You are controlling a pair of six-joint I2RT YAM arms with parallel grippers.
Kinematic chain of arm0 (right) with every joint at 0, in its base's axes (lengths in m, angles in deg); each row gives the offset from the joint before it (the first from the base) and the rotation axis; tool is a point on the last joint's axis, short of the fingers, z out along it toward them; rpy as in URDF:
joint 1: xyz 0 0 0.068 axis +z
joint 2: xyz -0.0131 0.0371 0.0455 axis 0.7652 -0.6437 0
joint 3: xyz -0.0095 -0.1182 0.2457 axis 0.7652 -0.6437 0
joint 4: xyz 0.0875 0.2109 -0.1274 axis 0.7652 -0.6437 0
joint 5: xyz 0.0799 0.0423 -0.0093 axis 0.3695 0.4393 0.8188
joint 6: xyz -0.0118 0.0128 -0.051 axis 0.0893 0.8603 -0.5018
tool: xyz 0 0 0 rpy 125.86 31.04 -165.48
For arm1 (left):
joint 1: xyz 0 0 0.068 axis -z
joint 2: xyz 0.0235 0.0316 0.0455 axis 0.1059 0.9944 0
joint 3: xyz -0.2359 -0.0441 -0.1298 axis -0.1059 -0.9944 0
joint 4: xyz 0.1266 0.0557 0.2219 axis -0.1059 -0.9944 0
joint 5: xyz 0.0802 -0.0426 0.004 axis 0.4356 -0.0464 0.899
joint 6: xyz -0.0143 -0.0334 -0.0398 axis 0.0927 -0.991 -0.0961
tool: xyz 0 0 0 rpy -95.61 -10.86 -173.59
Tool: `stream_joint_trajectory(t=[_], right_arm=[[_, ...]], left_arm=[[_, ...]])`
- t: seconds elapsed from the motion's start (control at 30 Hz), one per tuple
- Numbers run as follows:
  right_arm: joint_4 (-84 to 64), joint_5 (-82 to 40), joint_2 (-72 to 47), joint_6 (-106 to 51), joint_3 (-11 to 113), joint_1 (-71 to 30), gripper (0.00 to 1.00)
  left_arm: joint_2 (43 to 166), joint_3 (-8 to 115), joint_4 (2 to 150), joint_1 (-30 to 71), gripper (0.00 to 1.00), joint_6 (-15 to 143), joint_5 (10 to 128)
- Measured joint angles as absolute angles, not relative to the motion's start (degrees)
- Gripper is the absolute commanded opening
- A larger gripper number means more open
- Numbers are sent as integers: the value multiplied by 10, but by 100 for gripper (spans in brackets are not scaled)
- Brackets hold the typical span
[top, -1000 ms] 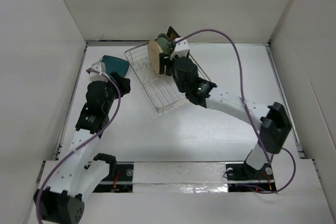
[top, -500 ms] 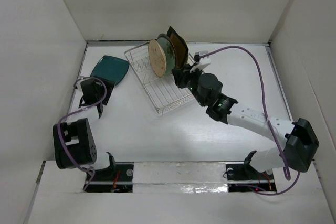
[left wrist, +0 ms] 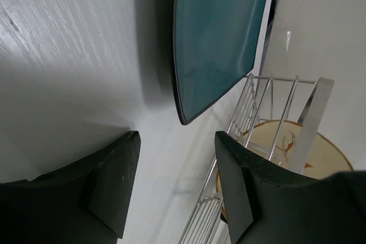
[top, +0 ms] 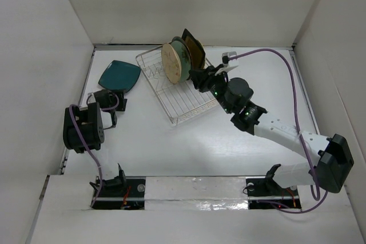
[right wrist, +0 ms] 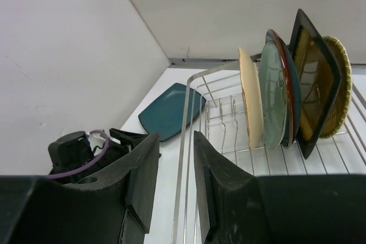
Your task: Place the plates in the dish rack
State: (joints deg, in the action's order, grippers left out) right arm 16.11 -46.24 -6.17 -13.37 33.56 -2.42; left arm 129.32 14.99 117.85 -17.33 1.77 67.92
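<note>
The teal square plate (top: 120, 75) lies flat on the table left of the dish rack (top: 184, 106). My left gripper (top: 114, 100) (left wrist: 177, 136) hovers just short of the plate's (left wrist: 217, 32) near corner, open and holding nothing. Upright in the rack's (right wrist: 229, 124) far end stand the cream plate (right wrist: 250, 98), pale green plate (right wrist: 273, 104), dark blue-grey plate (right wrist: 293, 95), amber square plate (right wrist: 314, 84) and yellow woven plate (right wrist: 337, 84). My right gripper (top: 199, 78) (right wrist: 176, 138) sits at the rack's right side, open by a narrow gap. The rim wire shows through that gap, untouched.
White walls enclose the table on the left, back and right. The rack (left wrist: 251, 101) sits askew in the middle back. My folded left arm (top: 83, 130) stands close to the left wall, and the right arm (top: 274, 130) stretches across the table's right half.
My right gripper has shifted only a little at the rack's right side. The left arm has come down beside the teal plate.
</note>
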Motion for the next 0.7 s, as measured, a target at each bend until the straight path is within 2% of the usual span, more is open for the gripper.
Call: stream_joint_trajectory(t=[0.2, 0.5, 0.6, 0.63, 0.7], right_arm=[[172, -450, -61, -130, 329, -32, 36], [181, -432, -62, -119, 322, -53, 36], [184, -428, -62, -117, 318, -54, 36], [184, -427, -62, -116, 318, -54, 36], [185, -425, -62, -116, 318, -56, 36]], left_arm=[[1338, 152, 1248, -170, 48, -40, 690], [1423, 164, 1369, -158, 34, -102, 701], [1440, 164, 1394, -156, 23, -112, 705], [1446, 164, 1400, -156, 13, -115, 707], [1455, 164, 1415, -155, 0, -122, 710]])
